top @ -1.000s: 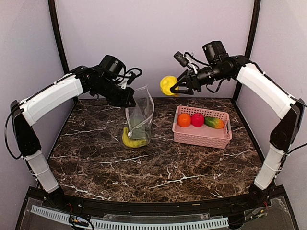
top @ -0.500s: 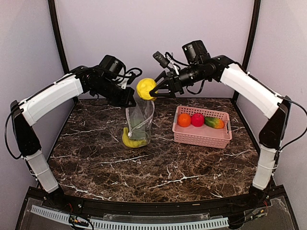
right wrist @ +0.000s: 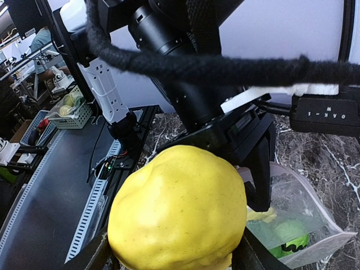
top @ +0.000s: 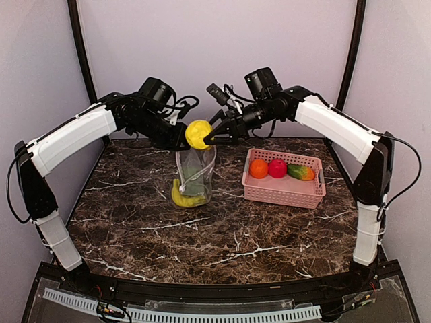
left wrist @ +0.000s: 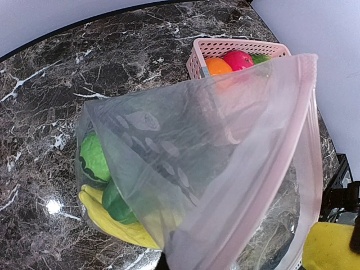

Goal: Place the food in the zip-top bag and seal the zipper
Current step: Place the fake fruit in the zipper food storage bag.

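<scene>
Hanging just above the open mouth of the zip-top bag [top: 196, 168], the yellow lemon [top: 199, 134] is clamped between the right jaws, which are closed on its two sides. The bag is stood upright on the dark marble table [top: 236, 235]. Its upper edge is pinched at the left corner of the mouth by the left jaws, which are pressed together on the plastic. The zipper [left wrist: 313, 129] is seen in the left wrist view as a whitish-pink strip along the mouth edge, and it is unsealed, with the two sides of the mouth spread apart.

At the bottom of the bag, two green pieces [left wrist: 93, 160] and the yellow banana [left wrist: 112, 225] are seen through the dotted plastic. From the top view it cannot be told whether the banana is wholly inside.

To the right of the bag, on the same table and clear of it, a pink slotted basket [top: 279, 198] is set. Three pieces are lined up in it: the orange [top: 258, 169] nearest the bag, then the red round fruit [top: 277, 168], then the green-orange mango-like piece [top: 300, 172] farthest from the bag.
</scene>
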### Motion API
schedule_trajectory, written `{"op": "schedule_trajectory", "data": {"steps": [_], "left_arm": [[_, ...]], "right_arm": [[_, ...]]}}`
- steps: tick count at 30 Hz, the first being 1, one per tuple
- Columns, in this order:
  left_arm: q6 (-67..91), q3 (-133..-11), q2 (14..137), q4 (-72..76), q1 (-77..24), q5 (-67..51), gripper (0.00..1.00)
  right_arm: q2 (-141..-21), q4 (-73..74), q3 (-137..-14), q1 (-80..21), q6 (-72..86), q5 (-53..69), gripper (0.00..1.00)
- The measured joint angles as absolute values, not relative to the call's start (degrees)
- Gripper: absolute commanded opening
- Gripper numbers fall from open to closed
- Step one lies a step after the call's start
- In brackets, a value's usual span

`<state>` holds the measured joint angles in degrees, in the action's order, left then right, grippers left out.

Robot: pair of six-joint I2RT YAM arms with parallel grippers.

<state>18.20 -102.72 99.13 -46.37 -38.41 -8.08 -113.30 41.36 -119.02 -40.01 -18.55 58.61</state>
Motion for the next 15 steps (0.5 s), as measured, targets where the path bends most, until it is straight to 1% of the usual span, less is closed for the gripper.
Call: {"op": "schedule_trajectory", "data": {"steps": [3,9,12,15], "left_arm": [[18.2,-102.7,99.1,-46.8,-38.1,-7.7,0.01],[18.2,-102.7,99.1,-46.8,-38.0,-7.6,0.01],[18.2,-102.7,99.1,-46.8,-38.0,-7.4,0.01],[18.2,-102.7,99.0,-46.8,-38.0,-7.1,0.01]], "right_arm": [[-114.3,41.3,-119.0,-40.1,-18.5,58.6,0.62],[-114.8,41.3,-118.9,-40.4,-18.3,54.6,0.64],[-114.8,40.9,-118.7,-40.7,-18.4,53.3,0.68],[-114.8,40.6,-118.2,-40.9,-18.8,52.4,0.75]]}}
